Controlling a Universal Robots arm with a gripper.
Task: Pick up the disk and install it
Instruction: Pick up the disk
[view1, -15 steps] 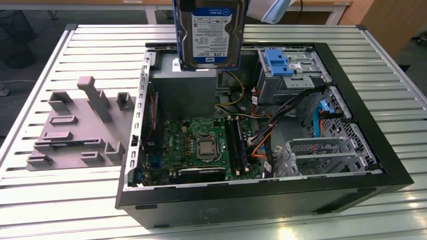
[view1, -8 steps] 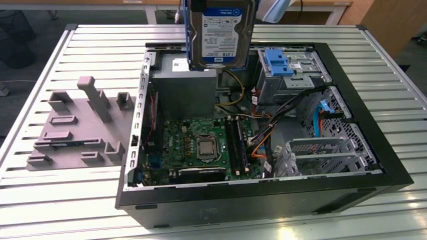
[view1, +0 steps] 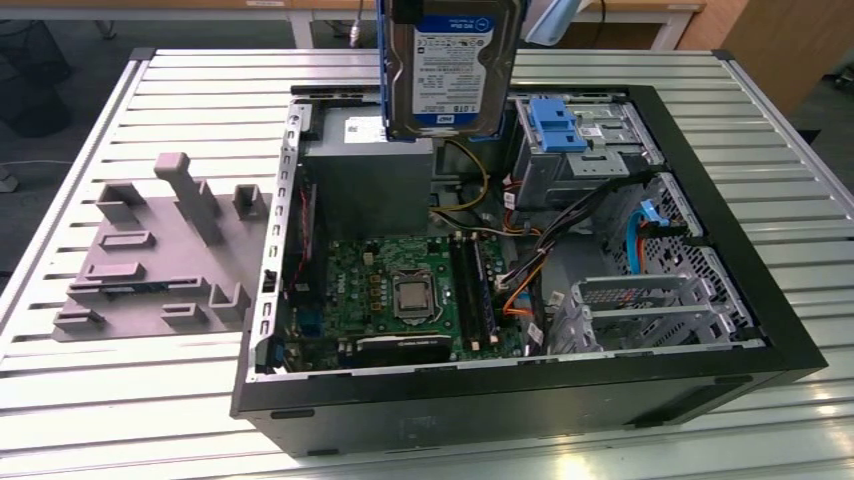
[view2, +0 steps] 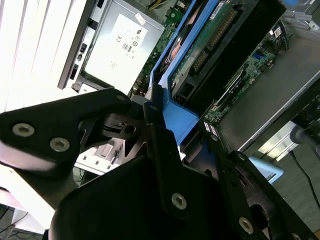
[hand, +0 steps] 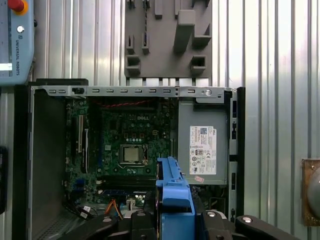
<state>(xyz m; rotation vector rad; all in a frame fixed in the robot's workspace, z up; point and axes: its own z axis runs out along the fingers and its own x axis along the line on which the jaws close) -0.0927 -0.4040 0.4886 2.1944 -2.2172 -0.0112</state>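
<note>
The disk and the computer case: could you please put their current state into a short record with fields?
disk: upright, label toward the exterior view, held above the open case
end effector: shut on the disk's blue rails
case: lying open on the slatted table, motherboard exposed
fixture plate: grey, beside the case, at the exterior view's left

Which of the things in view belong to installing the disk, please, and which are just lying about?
For the job: the disk, held in the gripper above the open computer case.
Lying about: the grey moulded tray beside the case; the control pendant in the first wrist view.
</note>
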